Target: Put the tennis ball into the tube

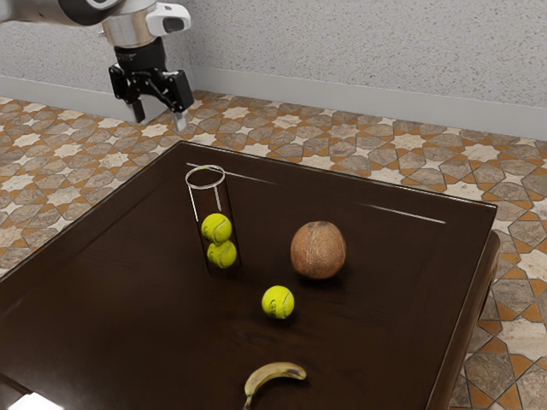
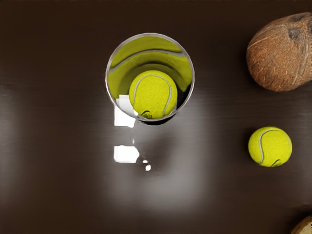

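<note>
Dark table (image 1: 128, 299), open room around tube (image 1: 208, 201); loose tennis ball (image 1: 278, 302) well inside edges; tool (image 1: 160, 119) spread wide

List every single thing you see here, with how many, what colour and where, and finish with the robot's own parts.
Tube: one, clear, upright on the table
Stacked balls: two, yellow-green, inside the tube
Loose ball: one, yellow-green, on the table between coconut and banana
Coconut: one, brown, on the table
Banana: one, yellow with dark tip, on the table
Table: one, dark brown, under them all
Floor: one, brown, orange and cream tiles, around the table
Wall: speckled grey, behind
Gripper: one, black, raised, open
Arm: one, white and grey, above the gripper
</note>
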